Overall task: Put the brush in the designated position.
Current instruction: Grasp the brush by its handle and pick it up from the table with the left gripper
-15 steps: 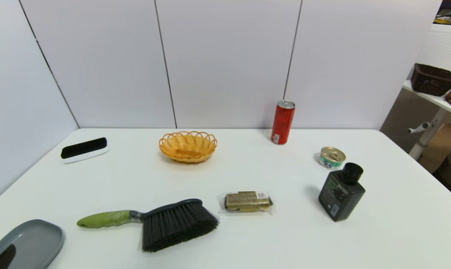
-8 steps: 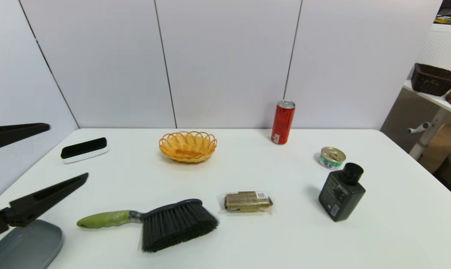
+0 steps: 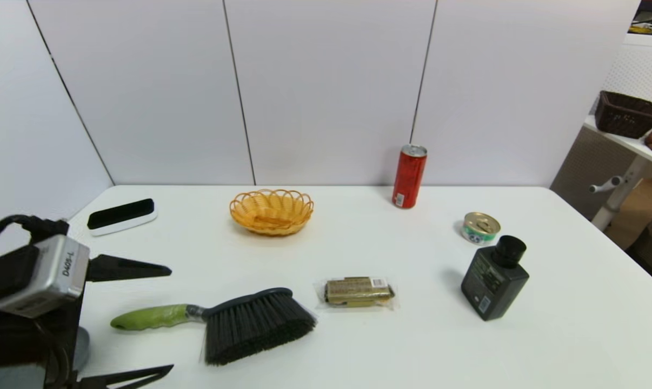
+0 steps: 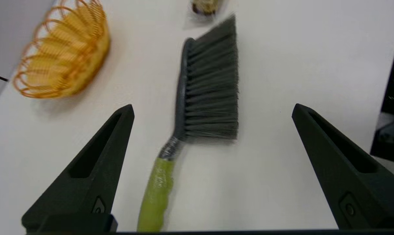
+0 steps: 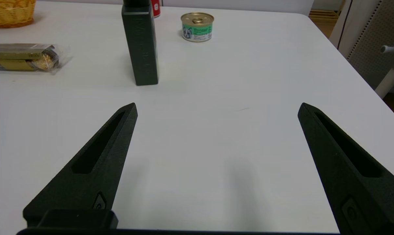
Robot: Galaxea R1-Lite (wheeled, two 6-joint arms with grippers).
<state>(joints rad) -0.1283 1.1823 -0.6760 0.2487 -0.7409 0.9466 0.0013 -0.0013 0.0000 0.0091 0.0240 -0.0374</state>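
The brush (image 3: pixel 239 321) lies flat near the table's front left, its light green handle pointing left and its black bristles fanned toward me. My left gripper (image 3: pixel 171 319) hovers at the handle end, open wide, one finger beyond the handle and one nearer than it, touching nothing. In the left wrist view the brush (image 4: pixel 210 88) lies ahead of the open left gripper (image 4: pixel 213 105), and the green handle (image 4: pixel 156 192) runs back between the fingers. My right gripper (image 5: pixel 217 104) is open over bare table at the right and is out of the head view.
An orange basket (image 3: pixel 272 210), a red can (image 3: pixel 409 175) and a white block with a black pad (image 3: pixel 122 216) stand at the back. A gold packet (image 3: pixel 358 292), dark bottle (image 3: pixel 493 278) and tin (image 3: pixel 480 227) lie right of the brush. A grey tray (image 3: pixel 81 346) shows behind the left arm.
The left arm came into view from the lower left and moved right to the brush handle. It now covers most of the grey tray. The brush has not moved.
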